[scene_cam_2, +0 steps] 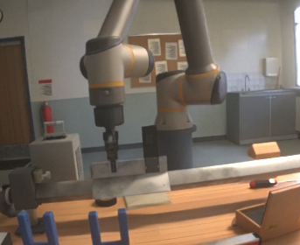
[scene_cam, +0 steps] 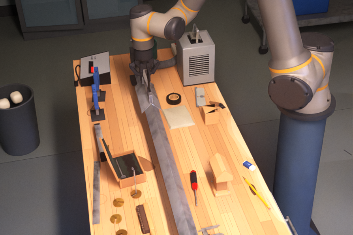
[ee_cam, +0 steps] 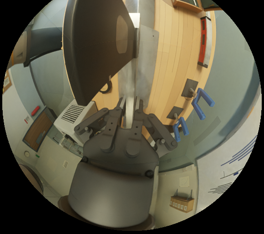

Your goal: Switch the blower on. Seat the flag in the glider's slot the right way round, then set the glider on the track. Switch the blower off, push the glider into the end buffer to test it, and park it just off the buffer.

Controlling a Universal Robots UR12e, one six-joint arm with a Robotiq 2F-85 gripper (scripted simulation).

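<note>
The glider [scene_cam: 146, 96] [scene_cam_2: 130, 180] [ee_cam: 145, 51], a grey metal saddle, sits on the long grey air track [scene_cam: 165, 153] [scene_cam_2: 231, 171] near its blower end, and my gripper [scene_cam: 144, 76] [scene_cam_2: 113, 162] [ee_cam: 129, 108] stands over its ridge with the fingers still narrowing and nothing held. A dark flag [scene_cam_2: 150, 148] [ee_cam: 96, 39] stands upright in the glider. The end buffer [scene_cam_2: 23, 188] caps the track close by. The grey blower box [scene_cam: 195, 57] [scene_cam_2: 56, 155] stands beside the track end, a lever on top.
A wooden case [scene_cam: 125, 167] lies open left of the track. Two blue photogates [scene_cam: 96, 90] [ee_cam: 197, 108] and a timer box [scene_cam: 95, 67] stand on the left. A tape roll [scene_cam: 173, 98], a pale pad [scene_cam: 178, 116] and a small carton [scene_cam: 210, 113] lie right of the glider.
</note>
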